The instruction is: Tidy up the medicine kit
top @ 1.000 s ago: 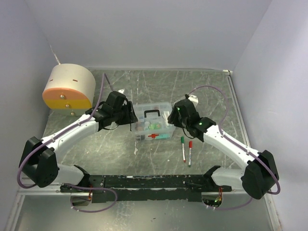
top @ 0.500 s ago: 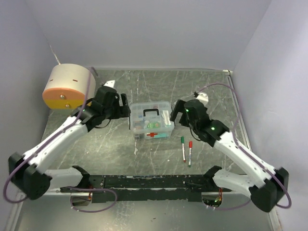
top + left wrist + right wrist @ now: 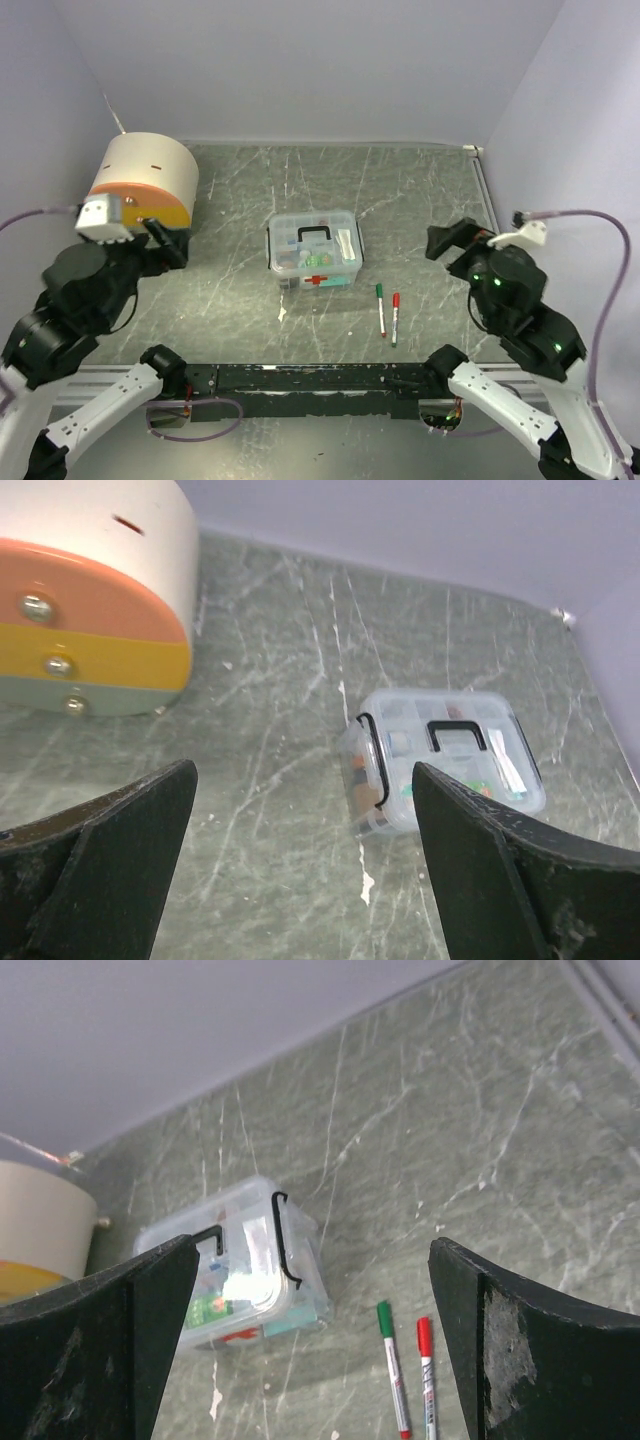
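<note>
Medicine kit (image 3: 314, 250), apparently latched, lies well apart between both end effectors (image 3: 165, 240) (image 3: 447, 240).

The kit (image 3: 313, 250) sits in the middle of the table (image 3: 430, 190). The drum (image 3: 145, 185) stands well apart, left and farther back. The left pen (image 3: 381, 308) and right pen (image 3: 394, 317) lie side by side near the kit's front right corner.
</note>
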